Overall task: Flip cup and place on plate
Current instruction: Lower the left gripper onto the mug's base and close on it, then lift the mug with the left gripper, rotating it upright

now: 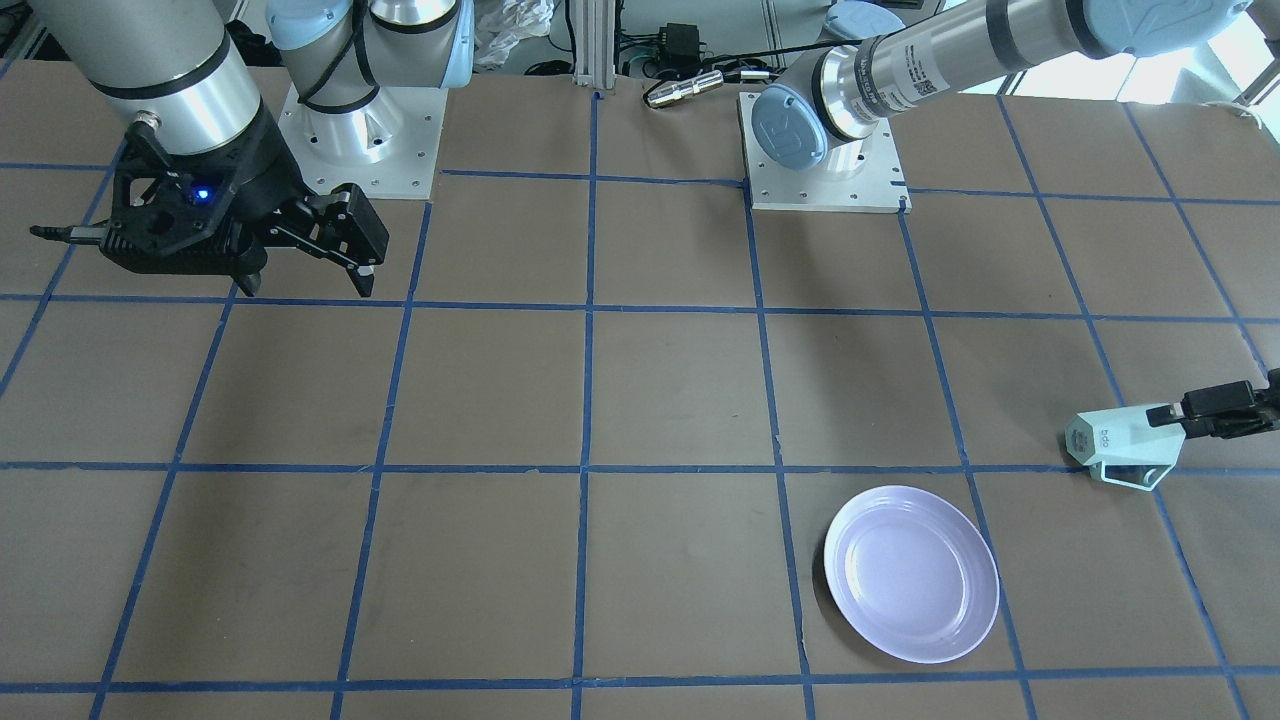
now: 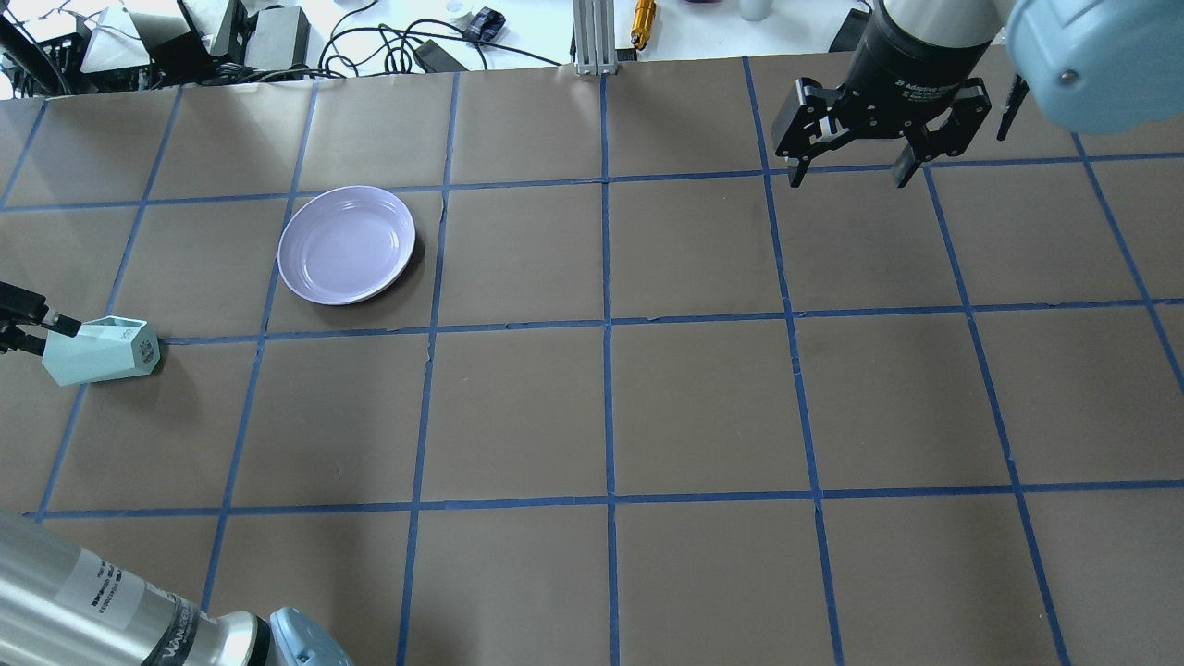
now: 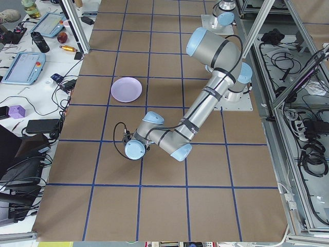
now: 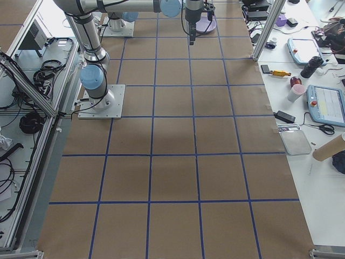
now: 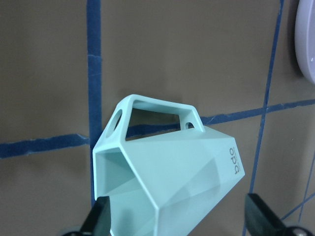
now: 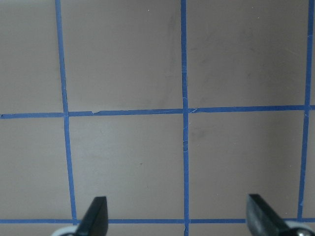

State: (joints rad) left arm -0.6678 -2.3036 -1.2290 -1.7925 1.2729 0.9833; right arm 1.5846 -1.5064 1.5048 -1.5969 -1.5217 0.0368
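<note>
The mint-green cup (image 1: 1115, 440) lies on its side on the table, base with tiny lettering toward the table's middle, handle sideways. It also shows in the overhead view (image 2: 97, 351) and fills the left wrist view (image 5: 167, 167), mouth toward the camera. My left gripper (image 1: 1185, 418) is at the cup's mouth end, fingers spread wide on either side of it, open. The lavender plate (image 1: 912, 573) sits empty about one grid square from the cup, also in the overhead view (image 2: 347, 243). My right gripper (image 1: 308, 288) is open and empty, far across the table above bare paper.
The table is brown paper with a blue tape grid (image 2: 608, 324). The arm bases (image 1: 825, 175) stand at the robot's side. Cables and boxes (image 2: 231, 37) lie beyond the far edge. The plate's rim shows at the left wrist view's right edge (image 5: 307, 44).
</note>
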